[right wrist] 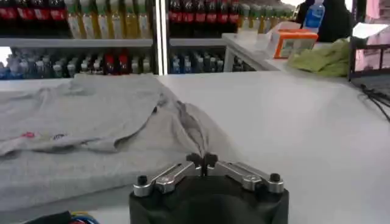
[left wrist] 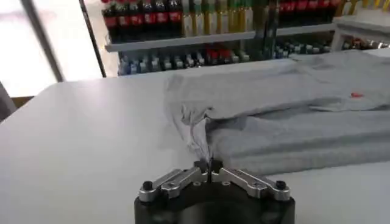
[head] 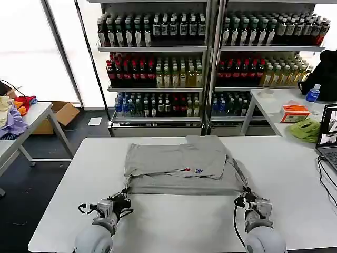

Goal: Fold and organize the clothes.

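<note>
Grey shirt [head: 181,168] lay long-axis left–right just beyond both grippers; we noted left gripper [left wrist: 209,165] and right gripper [right wrist: 202,159] each pinched shut on a near corner.

One white rectangular worktop [head: 174,221] carries one grey cotton shirt [head: 179,163], folded over on itself. Two black metal grippers: left gripper [head: 125,198], right gripper [head: 243,199].
</note>
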You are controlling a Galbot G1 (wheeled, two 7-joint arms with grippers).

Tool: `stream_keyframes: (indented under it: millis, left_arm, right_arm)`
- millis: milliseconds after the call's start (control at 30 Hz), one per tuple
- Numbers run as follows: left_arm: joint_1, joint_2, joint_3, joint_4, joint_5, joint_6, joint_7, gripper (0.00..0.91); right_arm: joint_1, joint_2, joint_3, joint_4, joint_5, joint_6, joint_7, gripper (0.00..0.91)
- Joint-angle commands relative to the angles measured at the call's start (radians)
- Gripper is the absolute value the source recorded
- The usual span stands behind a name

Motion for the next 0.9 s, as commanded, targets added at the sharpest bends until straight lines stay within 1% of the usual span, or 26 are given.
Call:
stream_keyframes:
  millis: [33,233,400,533,633,800,833,867,900]
  left_arm:
    - [0.247,0.061,-0.028,-0.210,0.016,-0.020,-0.012,0.010]
    - [0.309,0.075,-0.064,-0.292,0.017,-0.016,-0.030,0.010]
    - [0.382,0.095,-0.069,-0.343,0.025,-0.014,-0.036,0.010]
    - [0.446,0.081,-0.081,-0.364,0.044,-0.020,-0.041,0.010]
    - [0.493,0.072,-0.077,-0.386,0.065,-0.024,-0.039,0.010]
    - [0.517,0.054,-0.076,-0.387,0.090,-0.036,-0.040,0.010]
    - [0.518,0.052,-0.077,-0.389,0.092,-0.038,-0.040,0.010]
    - [0.516,0.050,-0.078,-0.389,0.095,-0.038,-0.040,0.010]
    - [0.515,0.049,-0.078,-0.389,0.095,-0.038,-0.040,0.010]
  right_arm:
    - [-0.177,0.003,0.003,0.132,-0.020,0.018,0.017,0.000]
    - [-0.260,-0.013,0.034,0.133,-0.014,0.038,0.041,0.000]
    - [-0.313,-0.030,0.025,0.160,-0.019,0.039,0.052,0.000]
    - [-0.357,-0.036,0.026,0.182,-0.021,0.039,0.073,0.000]
    - [-0.389,-0.042,0.018,0.195,-0.022,0.053,0.080,0.000]
    - [-0.400,-0.038,0.003,0.180,-0.037,0.066,0.091,0.000]
    - [-0.398,-0.039,0.004,0.178,-0.036,0.067,0.093,0.060]
    - [-0.395,-0.041,0.005,0.178,-0.034,0.067,0.096,0.141]
    - [-0.393,-0.041,0.006,0.178,-0.035,0.066,0.098,0.312]
